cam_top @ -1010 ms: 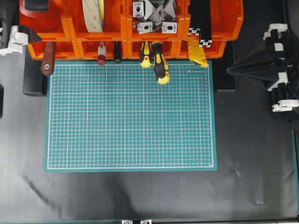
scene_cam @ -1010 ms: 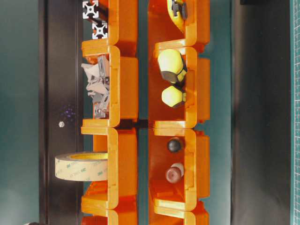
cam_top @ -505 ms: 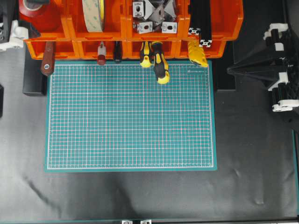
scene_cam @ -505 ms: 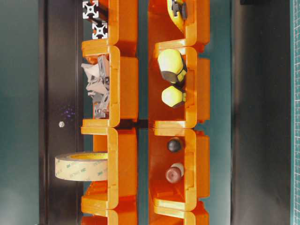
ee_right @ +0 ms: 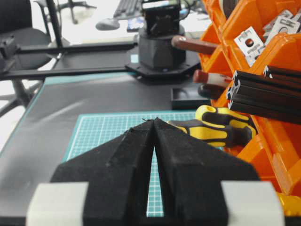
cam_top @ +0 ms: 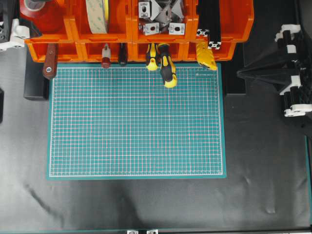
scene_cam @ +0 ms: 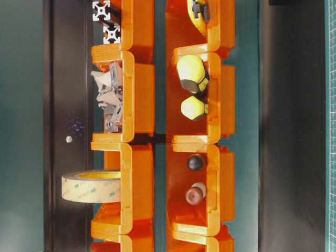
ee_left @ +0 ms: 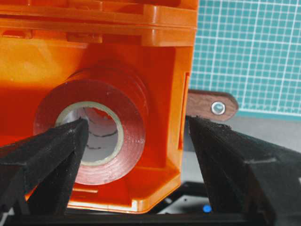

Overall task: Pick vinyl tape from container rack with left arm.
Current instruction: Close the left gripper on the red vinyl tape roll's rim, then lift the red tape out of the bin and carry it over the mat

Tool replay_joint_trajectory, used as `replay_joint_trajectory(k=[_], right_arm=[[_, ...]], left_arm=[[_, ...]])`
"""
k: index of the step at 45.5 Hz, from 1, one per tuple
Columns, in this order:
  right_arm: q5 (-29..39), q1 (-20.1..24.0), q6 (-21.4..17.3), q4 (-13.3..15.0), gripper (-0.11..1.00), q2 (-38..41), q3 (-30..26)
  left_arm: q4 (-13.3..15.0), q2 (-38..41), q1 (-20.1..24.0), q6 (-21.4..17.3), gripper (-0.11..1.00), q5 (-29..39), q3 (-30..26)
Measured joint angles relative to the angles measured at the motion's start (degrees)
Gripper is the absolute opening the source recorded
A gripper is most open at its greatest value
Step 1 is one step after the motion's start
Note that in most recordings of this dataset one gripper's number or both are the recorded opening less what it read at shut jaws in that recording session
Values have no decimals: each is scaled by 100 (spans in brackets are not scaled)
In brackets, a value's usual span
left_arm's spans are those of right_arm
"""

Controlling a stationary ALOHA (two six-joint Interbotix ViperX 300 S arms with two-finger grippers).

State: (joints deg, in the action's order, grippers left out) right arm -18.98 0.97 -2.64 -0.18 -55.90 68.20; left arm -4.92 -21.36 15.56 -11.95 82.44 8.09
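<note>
The vinyl tape [ee_left: 129,141], a red roll with a pale core, lies in the end bin of the orange container rack [ee_left: 160,70]. In the overhead view the vinyl tape [cam_top: 33,9] is at the top left corner of the container rack [cam_top: 136,34]. My left gripper [ee_left: 136,123] is open. One finger [ee_left: 51,160] is in front of the roll's core, and the other finger [ee_left: 235,165] is outside the bin's side wall. Overhead, a white block and the black fingers of the left arm [cam_top: 15,35] show. My right gripper [ee_right: 154,120] is shut and empty at the mat's right side [cam_top: 243,73].
A cream tape roll [cam_top: 97,14] stands in the neighbouring bin. A wooden handle [cam_top: 48,66], yellow-black screwdrivers [cam_top: 165,63] and a yellow tool [cam_top: 207,57] stick out of the front bins over the green cutting mat [cam_top: 136,122]. Black bars [cam_top: 209,19] fill the right bin.
The left arm has drawn back toward the top left corner of the overhead view, uncovering the red roll's core. Its jaws stayed wide. The right arm has not moved.
</note>
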Motion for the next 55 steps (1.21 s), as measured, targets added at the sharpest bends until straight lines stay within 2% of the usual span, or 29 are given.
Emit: replay_joint_trajectory(k=[8, 14, 18, 26, 36, 45, 49, 55], right_arm=[[0, 9, 9, 0, 1, 0, 0], [9, 9, 9, 0, 1, 0, 0], [9, 9, 9, 0, 1, 0, 0], [9, 0, 9, 0, 1, 0, 0], [9, 9, 18, 0, 1, 0, 0], [9, 9, 18, 0, 1, 0, 0], [9, 9, 18, 0, 1, 0, 0], [9, 9, 18, 0, 1, 0, 0]], left_arm=[[0, 26, 0, 0, 82, -53, 0], [9, 62, 0, -9, 77, -70, 0], [0, 79, 9, -35, 64, -35, 9], [0, 88, 9, -70, 18, 123, 0], [9, 88, 9, -70, 18, 272, -176], [0, 141, 9, -44, 18, 615, -896], [-9, 229, -185, 53, 18, 729, -1327], [9, 334, -817, 141, 18, 703, -1846]])
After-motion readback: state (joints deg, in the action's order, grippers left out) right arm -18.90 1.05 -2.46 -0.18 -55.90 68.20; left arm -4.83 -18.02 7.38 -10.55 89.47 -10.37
